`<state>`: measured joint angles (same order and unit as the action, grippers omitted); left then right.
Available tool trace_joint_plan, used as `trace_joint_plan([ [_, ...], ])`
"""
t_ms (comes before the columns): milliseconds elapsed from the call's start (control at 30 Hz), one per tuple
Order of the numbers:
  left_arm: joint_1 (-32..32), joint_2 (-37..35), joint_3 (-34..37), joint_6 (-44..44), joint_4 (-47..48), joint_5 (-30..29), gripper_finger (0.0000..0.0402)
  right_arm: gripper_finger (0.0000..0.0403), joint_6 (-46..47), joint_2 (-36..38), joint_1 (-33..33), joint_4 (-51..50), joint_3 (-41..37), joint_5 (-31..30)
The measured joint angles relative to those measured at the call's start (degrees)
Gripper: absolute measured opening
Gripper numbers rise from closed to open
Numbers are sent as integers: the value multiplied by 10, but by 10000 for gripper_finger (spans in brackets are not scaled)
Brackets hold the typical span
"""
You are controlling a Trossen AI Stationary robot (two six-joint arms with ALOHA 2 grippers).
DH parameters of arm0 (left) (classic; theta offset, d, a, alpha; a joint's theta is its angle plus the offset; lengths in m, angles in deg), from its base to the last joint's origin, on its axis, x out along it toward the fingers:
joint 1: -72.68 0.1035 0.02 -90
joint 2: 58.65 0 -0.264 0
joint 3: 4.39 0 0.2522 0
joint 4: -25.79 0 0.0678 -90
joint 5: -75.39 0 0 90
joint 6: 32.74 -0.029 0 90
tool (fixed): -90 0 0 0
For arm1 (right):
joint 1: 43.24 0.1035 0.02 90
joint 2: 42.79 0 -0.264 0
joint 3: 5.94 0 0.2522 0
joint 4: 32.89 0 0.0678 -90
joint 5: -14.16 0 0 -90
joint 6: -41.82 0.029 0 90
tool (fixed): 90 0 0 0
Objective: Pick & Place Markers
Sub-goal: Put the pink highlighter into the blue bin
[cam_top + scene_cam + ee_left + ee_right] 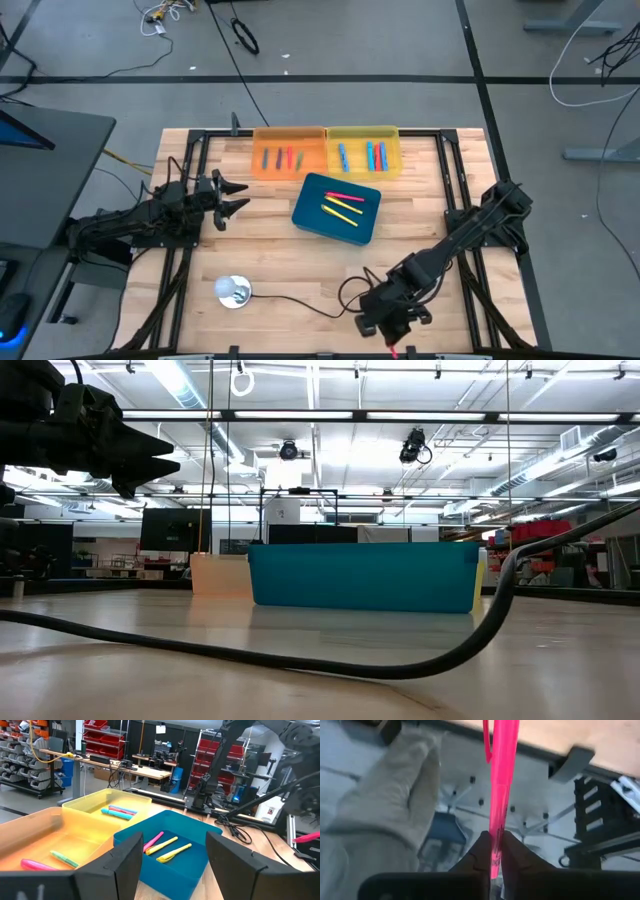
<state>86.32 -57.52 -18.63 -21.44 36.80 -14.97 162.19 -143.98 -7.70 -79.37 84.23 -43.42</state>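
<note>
The right gripper [393, 335], at the bottom edge of the high view right of centre, is closed on a pink marker [499, 795], pinching it near one end so that most of the thin, smooth plastic stick juts out past the fingertips and over the edge of the bench [300, 300]. To do this step well, I judge that the arm should lift and carry the marker slowly toward the trays in the upper middle of the frame, because a long overhang on a slick round barrel can pivot in the jaws; it should clear the black cable [300, 302] that curls across the lower part of the bench, and release low over the right tray. The left gripper [238, 197], at the left of the high view, hangs with its fingers apart and empty, pointing toward the trays. The blue tray [303, 208] is opaque, round-cornered and set at a slant, holding pink and yellow markers [345, 206]; behind it the orange tray [288, 134] and the yellow tray [362, 131] are translucent, glossy plastic, side by side and touching, each with a few markers. The bench top is pale wooden planks with visible grain inside a black metal frame.
</note>
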Motion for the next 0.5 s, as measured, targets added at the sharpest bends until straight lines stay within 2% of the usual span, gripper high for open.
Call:
trace_joint_plan([
  [267,0,0,0,0,0,0,222,16,-123,0,-6,-24,50,12],
  [500,0,0,0,0,0,0,222,16,-294,0,-36,-153,72,16],
])
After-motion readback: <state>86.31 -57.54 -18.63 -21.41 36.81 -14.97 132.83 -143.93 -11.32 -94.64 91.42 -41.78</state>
